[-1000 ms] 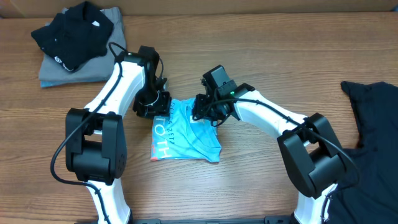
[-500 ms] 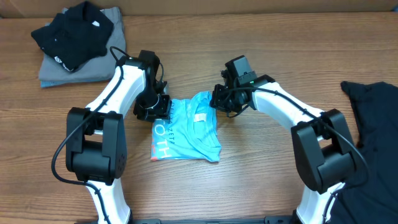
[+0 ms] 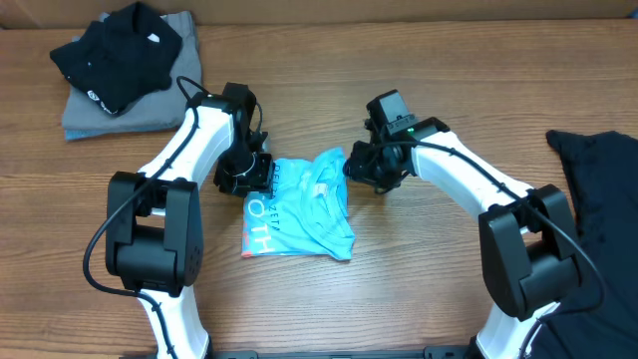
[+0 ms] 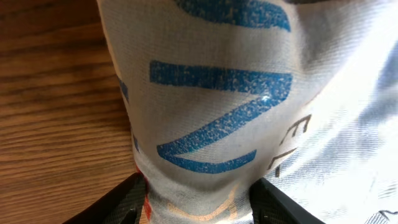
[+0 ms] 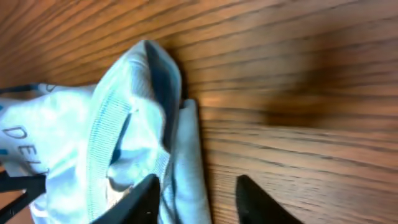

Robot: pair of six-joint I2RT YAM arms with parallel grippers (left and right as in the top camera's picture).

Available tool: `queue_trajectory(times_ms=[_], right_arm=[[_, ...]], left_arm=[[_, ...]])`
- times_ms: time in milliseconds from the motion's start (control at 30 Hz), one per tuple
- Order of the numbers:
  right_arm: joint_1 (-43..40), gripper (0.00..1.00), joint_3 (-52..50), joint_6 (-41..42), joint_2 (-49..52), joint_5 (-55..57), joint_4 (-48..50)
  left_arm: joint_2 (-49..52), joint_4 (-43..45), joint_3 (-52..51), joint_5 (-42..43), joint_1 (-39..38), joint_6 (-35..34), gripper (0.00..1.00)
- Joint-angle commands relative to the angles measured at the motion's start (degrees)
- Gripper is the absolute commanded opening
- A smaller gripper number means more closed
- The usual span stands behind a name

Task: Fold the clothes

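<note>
The light blue T-shirt (image 3: 299, 214) lies partly folded in the middle of the table, white lettering along its left side. My left gripper (image 3: 249, 175) sits at its upper left corner. In the left wrist view the printed cloth (image 4: 217, 93) is bunched between the two fingers, but that gripper (image 4: 199, 202) is part open. My right gripper (image 3: 361, 170) hovers at the shirt's upper right edge. Its fingers (image 5: 146, 199) stand apart in the right wrist view, and a folded hem (image 5: 186, 155) lies loose beside the left one over bare wood. A plain black garment (image 3: 598, 189) lies at the far right.
At the back left corner a folded black garment (image 3: 115, 50) rests on a folded grey one (image 3: 130, 118). The wooden table (image 3: 419, 269) is bare in front of the blue shirt. Both arms reach in from the near edge.
My right gripper carried the shirt's edge to the right, then opened and let it go; the cloth now lies at the upper right. The left gripper stayed part open and in place.
</note>
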Motion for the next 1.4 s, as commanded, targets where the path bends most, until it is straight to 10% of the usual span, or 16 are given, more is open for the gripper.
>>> queue_trajectory(times_ms=[0, 600, 833, 1100, 1200, 1367], right_arm=[[-0.83, 0.41, 1.05, -3.5, -2.14, -2.29, -0.02], [6.6, 0.36, -6.05, -11.87, -4.31, -10.73, -1.68], [4.74, 0.04, -5.86, -11.89, -4.37, -10.75, -1.4], [-0.15, 0.04, -3.39, -11.91, -4.83, -10.58, -8.94], [-0.44, 0.3, -3.39, -11.93, -4.83, -10.78, -11.43], [-0.46, 0.33, -3.23, -12.11, -6.38, -10.75, -12.07]], left_arm=[[0.42, 0.04, -0.72, -0.7, -0.39, 0.9, 0.61], [0.42, 0.22, -0.7, 0.2, -0.39, 0.9, 0.65], [0.42, 0.42, -0.72, 0.2, -0.39, 0.9, 0.65], [0.42, 0.68, -0.72, 0.2, -0.39, 0.9, 0.71], [0.42, 0.87, -0.72, 0.2, -0.39, 0.9, 0.72], [0.39, 0.46, -0.59, 0.2, -0.28, 1.16, 0.69]])
